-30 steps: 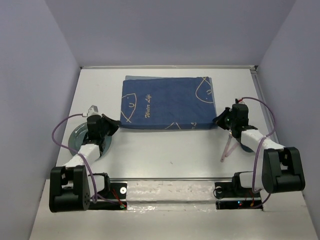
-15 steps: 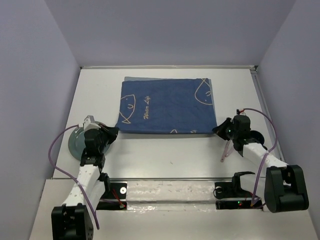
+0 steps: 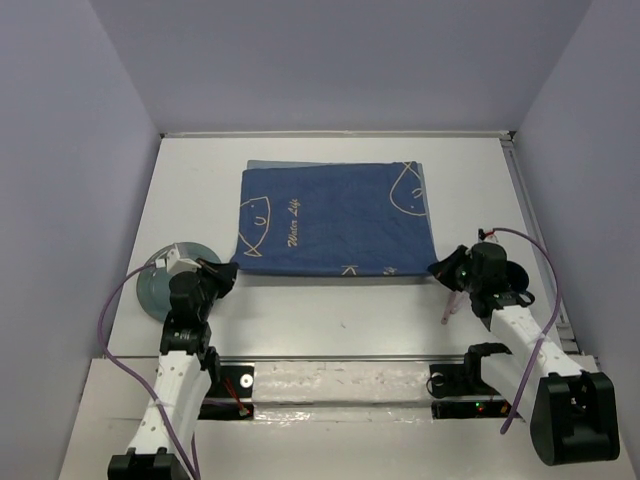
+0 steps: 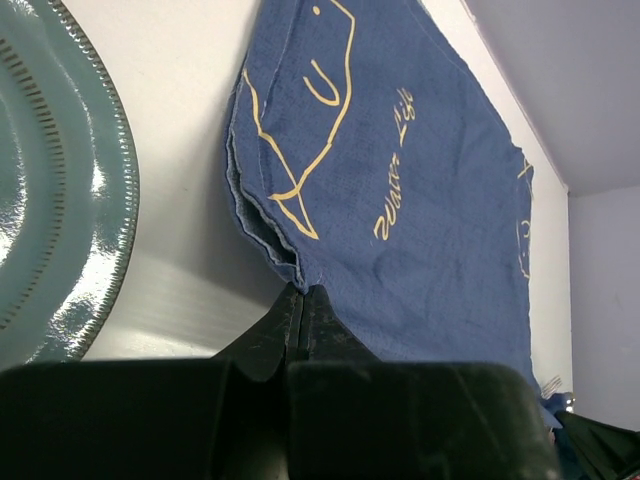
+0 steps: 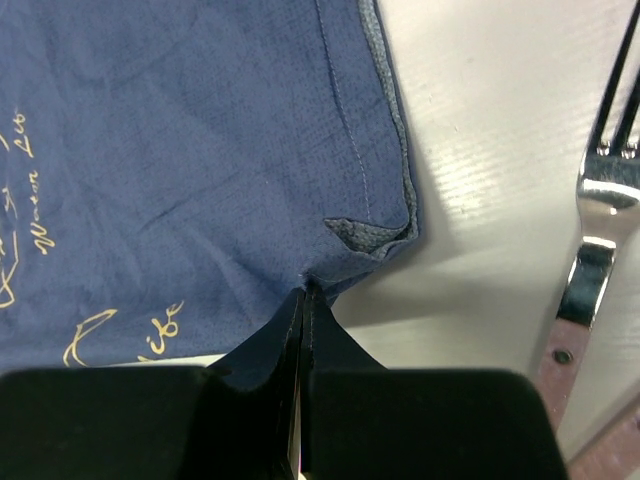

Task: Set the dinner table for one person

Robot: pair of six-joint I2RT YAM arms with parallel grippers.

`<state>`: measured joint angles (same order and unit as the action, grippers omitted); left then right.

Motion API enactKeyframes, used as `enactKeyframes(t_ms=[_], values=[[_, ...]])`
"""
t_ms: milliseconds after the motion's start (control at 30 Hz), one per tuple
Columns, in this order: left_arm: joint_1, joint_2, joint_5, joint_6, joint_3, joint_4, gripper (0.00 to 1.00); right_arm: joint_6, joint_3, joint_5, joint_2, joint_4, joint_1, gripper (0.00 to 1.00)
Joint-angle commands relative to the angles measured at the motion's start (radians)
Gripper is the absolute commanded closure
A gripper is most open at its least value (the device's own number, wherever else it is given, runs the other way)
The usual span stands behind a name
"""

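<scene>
Claws (image 3: 228, 270) (image 3: 437, 268) tight on cloth (image 3: 335, 220) corners

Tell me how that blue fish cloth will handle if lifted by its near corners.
Probably floppy: the cloth puckers where the left pincer and right pincer pinch it, so its middle would likely sag. Its stacked edge layers may slip apart. Thin fabric, so probably light.

Blue cloth (image 3: 335, 220), teal plate (image 4: 60, 200), fork (image 5: 598, 190)

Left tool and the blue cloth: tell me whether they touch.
Touching. The left wrist view shows the left tool shut on the blue cloth at its near edge, with fabric bunched at the tips and no gap.
</scene>
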<state>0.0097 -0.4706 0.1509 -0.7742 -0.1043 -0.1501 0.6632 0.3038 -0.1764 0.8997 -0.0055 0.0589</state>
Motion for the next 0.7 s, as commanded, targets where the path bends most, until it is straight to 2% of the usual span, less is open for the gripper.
enactKeyframes(t_ms=[0,67,233,300,400,433,500,567,667], values=[[-0.004,0.043,-0.039,-0.019,0.017,0.010,1.00,0.000,-0.008,-0.011,-0.010,-0.045,-0.008,1.00],[-0.004,0.040,-0.039,-0.019,0.014,0.009,1.00,-0.004,-0.005,-0.015,-0.004,-0.053,-0.008,1.00],[-0.004,0.062,-0.039,-0.025,0.014,0.017,0.80,-0.002,-0.011,-0.017,-0.007,-0.060,-0.008,0.98],[-0.034,0.090,-0.047,-0.031,0.017,0.029,0.77,-0.004,-0.008,-0.011,-0.010,-0.062,-0.008,0.95],[-0.050,0.110,-0.057,-0.036,0.014,0.040,0.64,-0.008,0.001,-0.006,-0.004,-0.067,-0.008,0.84],[-0.053,0.113,-0.060,-0.036,0.011,0.041,0.49,-0.014,0.004,-0.006,-0.004,-0.068,-0.008,0.71],[-0.059,0.113,-0.057,-0.036,-0.005,0.044,0.37,-0.025,0.014,-0.011,-0.005,-0.079,-0.008,0.58],[-0.059,0.116,-0.053,-0.034,-0.021,0.047,0.31,-0.030,0.024,-0.012,-0.012,-0.090,-0.008,0.50],[-0.059,0.112,-0.062,-0.004,-0.118,0.081,0.28,-0.043,0.053,-0.028,-0.044,-0.132,-0.008,0.43]])
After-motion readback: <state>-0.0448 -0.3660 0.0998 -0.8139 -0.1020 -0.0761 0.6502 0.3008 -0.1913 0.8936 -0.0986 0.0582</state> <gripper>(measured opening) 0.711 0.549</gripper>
